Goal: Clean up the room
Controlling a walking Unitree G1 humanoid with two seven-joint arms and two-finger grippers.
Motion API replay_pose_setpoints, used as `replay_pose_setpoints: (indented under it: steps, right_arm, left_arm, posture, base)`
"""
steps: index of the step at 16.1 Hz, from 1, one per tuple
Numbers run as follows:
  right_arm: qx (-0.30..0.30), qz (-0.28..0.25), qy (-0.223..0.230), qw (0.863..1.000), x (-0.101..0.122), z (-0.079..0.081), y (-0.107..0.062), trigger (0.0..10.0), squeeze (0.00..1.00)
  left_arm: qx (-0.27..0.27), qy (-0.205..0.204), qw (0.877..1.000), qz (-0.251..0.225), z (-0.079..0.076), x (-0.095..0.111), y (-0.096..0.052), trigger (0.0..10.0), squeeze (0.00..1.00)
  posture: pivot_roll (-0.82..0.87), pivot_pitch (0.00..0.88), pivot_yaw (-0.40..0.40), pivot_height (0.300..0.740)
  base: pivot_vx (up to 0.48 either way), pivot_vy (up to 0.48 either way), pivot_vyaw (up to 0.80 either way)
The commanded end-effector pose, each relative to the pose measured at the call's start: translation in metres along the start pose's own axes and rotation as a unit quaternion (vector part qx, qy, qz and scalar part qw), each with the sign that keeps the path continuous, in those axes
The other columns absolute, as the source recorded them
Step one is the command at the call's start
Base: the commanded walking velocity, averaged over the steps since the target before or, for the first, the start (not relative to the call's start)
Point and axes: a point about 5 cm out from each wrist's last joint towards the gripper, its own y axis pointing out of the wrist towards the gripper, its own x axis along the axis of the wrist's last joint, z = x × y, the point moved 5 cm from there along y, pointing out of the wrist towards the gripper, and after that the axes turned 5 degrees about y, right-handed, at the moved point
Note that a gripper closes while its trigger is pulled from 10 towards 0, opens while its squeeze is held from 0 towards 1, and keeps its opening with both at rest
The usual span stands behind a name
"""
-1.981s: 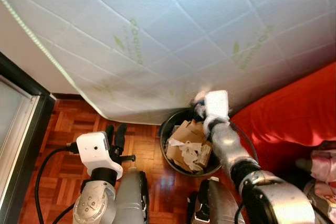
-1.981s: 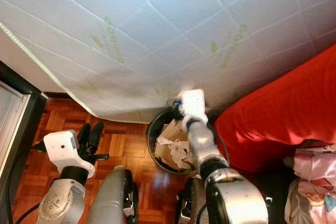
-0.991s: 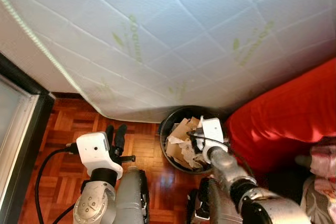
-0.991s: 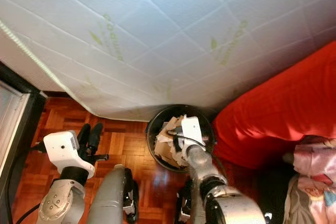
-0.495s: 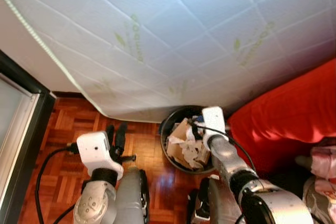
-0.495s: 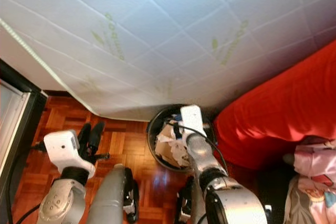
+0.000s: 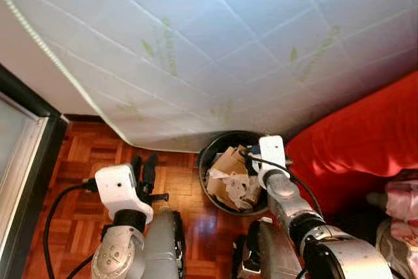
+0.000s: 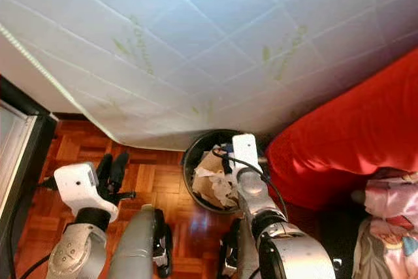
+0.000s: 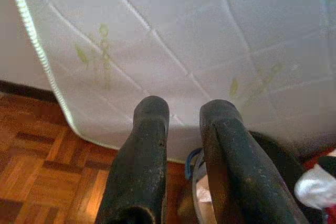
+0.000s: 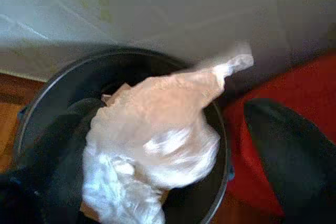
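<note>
the right wrist view shows the right gripper, jaws wide, crumpled plastic over the bin; the arm has lowered since the earlier pictures. left gripper narrow.

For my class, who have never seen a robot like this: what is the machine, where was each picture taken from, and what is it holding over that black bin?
This is a humanoid robot seen from its own head, looking down. Two pictures come from its two eyes; two more come from cameras on its wrists. Its right gripper is over a black waste bin filled with torn cardboard and paper. The right wrist picture shows a crumpled clear plastic bag between the open black fingers, just above the bin. The left gripper hangs idle over the wooden floor, empty. A white mattress leans behind the bin, with a red cover at the right.
</note>
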Motion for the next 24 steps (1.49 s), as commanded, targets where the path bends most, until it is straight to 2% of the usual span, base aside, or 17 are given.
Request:
replay_pose_setpoints:
  steps: [1, 2, 3, 5, 6, 7, 8, 9, 10, 12, 14, 15, 17, 19, 21, 22, 24]
  right_arm:
    - [0.022, 0.091, 0.007, 0.996, -0.039, 0.008, -0.007, 10.0, 1.0]
    - [0.05, 0.07, -0.03, 0.996, -0.034, 0.016, -0.007, 10.0, 0.0]
    - [0.089, 0.043, 0.028, 0.995, -0.02, 0.03, -0.006, 10.0, 0.0]
    - [0.117, 0.164, 0.019, 0.979, -0.069, 0.04, -0.021, 10.0, 0.0]
    - [0.098, 0.06, 0.04, 0.993, -0.029, 0.034, -0.009, 10.0, 0.0]
    - [0.105, -0.003, 0.068, 0.992, -0.001, 0.038, -0.006, 10.0, 0.0]
    - [0.079, 0.091, -0.043, 0.992, -0.039, 0.03, -0.01, 10.0, 0.0]
    - [0.047, 0.1, 0.036, 0.993, -0.047, 0.019, -0.011, 10.0, 0.0]
    - [0.068, 0.03, 0.062, 0.995, -0.016, 0.024, -0.005, 10.0, 0.0]
    - [0.064, 0.059, -0.015, 0.996, -0.029, 0.023, -0.007, 10.0, 0.0]
    - [0.009, 0.045, -0.039, 0.998, -0.026, 0.002, -0.005, 10.0, 0.0]
    - [-0.022, 0.028, -0.101, 0.994, -0.019, -0.01, -0.003, 10.0, 0.0]
    - [-0.008, 0.012, -0.195, 0.981, -0.015, -0.006, -0.003, 10.0, 0.0]
    - [0.001, -0.011, -0.236, 0.972, -0.011, -0.003, -0.003, 10.0, 0.0]
    - [0.003, 0.025, -0.129, 0.991, -0.023, -0.003, -0.005, 10.0, 0.03]
    - [0.012, 0.035, -0.055, 0.998, -0.025, 0.0, -0.005, 10.0, 1.0]
    - [0.035, 0.041, -0.038, 0.998, -0.027, 0.008, -0.006, 10.0, 1.0]
  left_arm:
    - [0.005, 0.004, 1.0, 0.01, 0.002, -0.004, -0.004, 10.0, 0.0]
    - [0.004, 0.004, 1.0, 0.011, 0.0, -0.005, -0.004, 10.0, 0.0]
    - [0.004, 0.003, 1.0, 0.009, 0.0, -0.003, -0.003, 10.0, 0.0]
    - [0.003, 0.002, 1.0, 0.012, -0.002, -0.006, -0.004, 10.0, 0.0]
    - [0.001, 0.002, 1.0, 0.011, -0.002, -0.005, -0.004, 10.0, 0.0]
    - [0.004, 0.002, 1.0, 0.009, 0.0, -0.002, -0.003, 10.0, 0.0]
    - [0.005, 0.002, 1.0, 0.01, 0.001, -0.004, -0.004, 10.0, 0.0]
    - [0.002, 0.004, 1.0, 0.01, -0.002, -0.004, -0.004, 10.0, 0.0]
    - [0.003, 0.004, 1.0, 0.007, -0.001, -0.001, -0.002, 10.0, 0.0]
    - [0.005, 0.004, 1.0, 0.009, 0.001, -0.003, -0.003, 10.0, 0.0]
    - [0.004, 0.004, 1.0, 0.008, -0.001, -0.003, -0.003, 10.0, 0.0]
    - [0.005, 0.004, 1.0, 0.007, 0.0, -0.001, -0.003, 10.0, 0.0]
    - [0.005, 0.004, 1.0, 0.008, 0.0, -0.002, -0.003, 10.0, 0.0]
    - [0.005, 0.004, 1.0, 0.008, 0.0, -0.002, -0.004, 10.0, 0.0]
    - [0.004, 0.003, 1.0, 0.008, -0.001, -0.002, -0.004, 10.0, 0.0]
    - [0.003, 0.003, 1.0, 0.008, -0.001, -0.002, -0.004, 10.0, 0.0]
    - [0.003, 0.004, 1.0, 0.008, -0.001, -0.002, -0.003, 10.0, 0.0]
  posture:
    - [0.24, 0.378, -0.057, 0.657]
    - [0.24, 0.364, -0.052, 0.657]
    - [0.24, 0.385, -0.058, 0.657]
    - [0.24, 0.364, -0.053, 0.657]
    - [0.25, 0.373, -0.048, 0.657]
    - [0.24, 0.386, -0.056, 0.657]
    - [0.24, 0.368, -0.053, 0.657]
    - [0.26, 0.368, -0.051, 0.657]
    - [0.25, 0.388, -0.056, 0.657]
    - [0.24, 0.372, -0.052, 0.657]
    - [0.25, 0.374, -0.052, 0.657]
    - [0.25, 0.374, -0.052, 0.657]
    - [0.25, 0.377, -0.054, 0.657]
    - [0.25, 0.38, -0.055, 0.657]
    - [0.25, 0.38, -0.055, 0.657]
    - [0.25, 0.38, -0.055, 0.657]
    - [0.25, 0.384, -0.053, 0.657]
  base:
    - [0.0, 0.0, 0.0]
    - [0.0, 0.0, 0.0]
    - [0.0, 0.0, 0.0]
    - [0.0, 0.0, 0.0]
    - [0.0, 0.0, 0.0]
    - [0.0, 0.0, 0.0]
    - [0.0, 0.0, 0.0]
    - [0.0, 0.0, 0.0]
    - [0.0, 0.0, 0.0]
    - [0.0, 0.0, 0.0]
    - [0.0, 0.0, 0.0]
    - [0.0, 0.0, 0.0]
    - [0.0, 0.0, 0.0]
    - [0.0, 0.0, 0.0]
    - [0.0, 0.0, 0.0]
    - [0.0, 0.0, 0.0]
    - [0.0, 0.0, 0.0]
